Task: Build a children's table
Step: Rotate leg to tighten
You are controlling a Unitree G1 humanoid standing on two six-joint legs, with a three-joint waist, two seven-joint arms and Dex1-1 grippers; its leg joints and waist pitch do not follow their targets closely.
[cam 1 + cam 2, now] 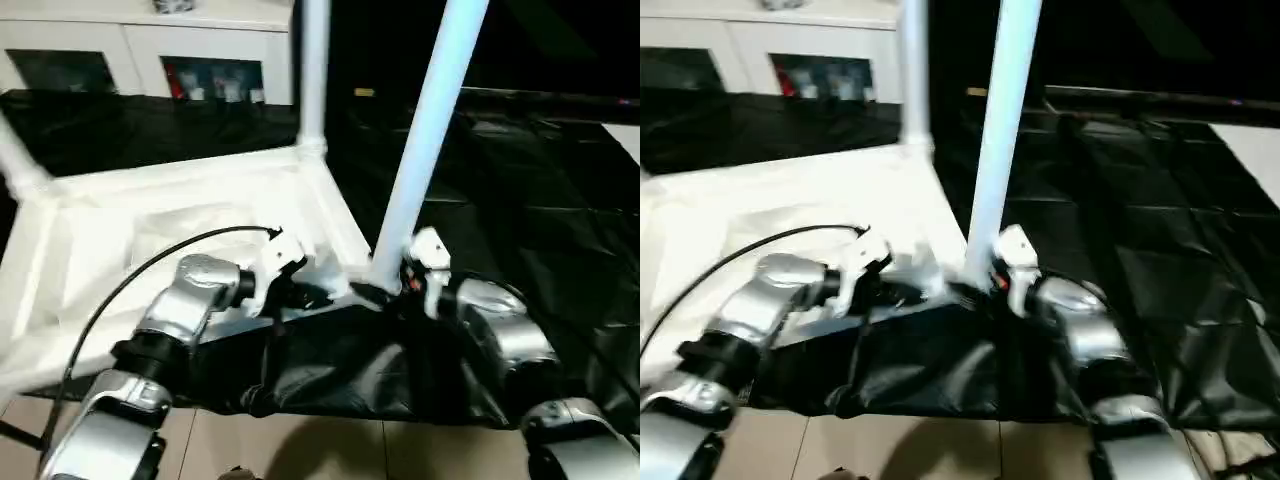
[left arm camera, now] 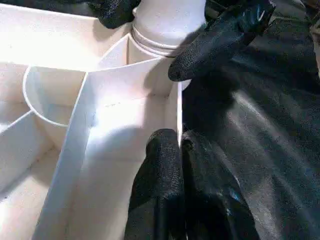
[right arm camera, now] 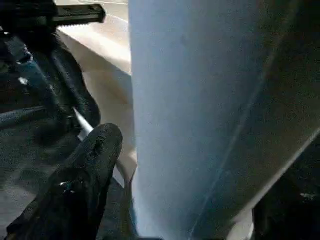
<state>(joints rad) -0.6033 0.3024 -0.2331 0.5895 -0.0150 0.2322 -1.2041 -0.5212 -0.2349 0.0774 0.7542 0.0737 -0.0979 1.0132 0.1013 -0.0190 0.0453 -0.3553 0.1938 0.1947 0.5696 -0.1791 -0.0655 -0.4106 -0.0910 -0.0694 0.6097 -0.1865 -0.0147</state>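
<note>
The children's table lies upside down on the black work table, its white top (image 1: 150,230) ribbed side up. Three white legs stand in corner sockets: a far one (image 1: 313,70), a near right one (image 1: 430,130) and a left one (image 1: 15,160). My left gripper (image 2: 179,140) is shut on the top's thin rim wall (image 2: 176,107) beside the near right socket. My right gripper (image 1: 395,285) is open around the base of the near right leg (image 3: 200,100). One of its fingers (image 3: 90,170) stands a little off the leg.
The black cover (image 1: 540,200) spreads to the right and bunches at the work table's front edge (image 1: 350,370), above the tiled floor (image 1: 300,445). A white cabinet (image 1: 150,55) stands behind. A black cable (image 1: 130,270) arcs over my left forearm.
</note>
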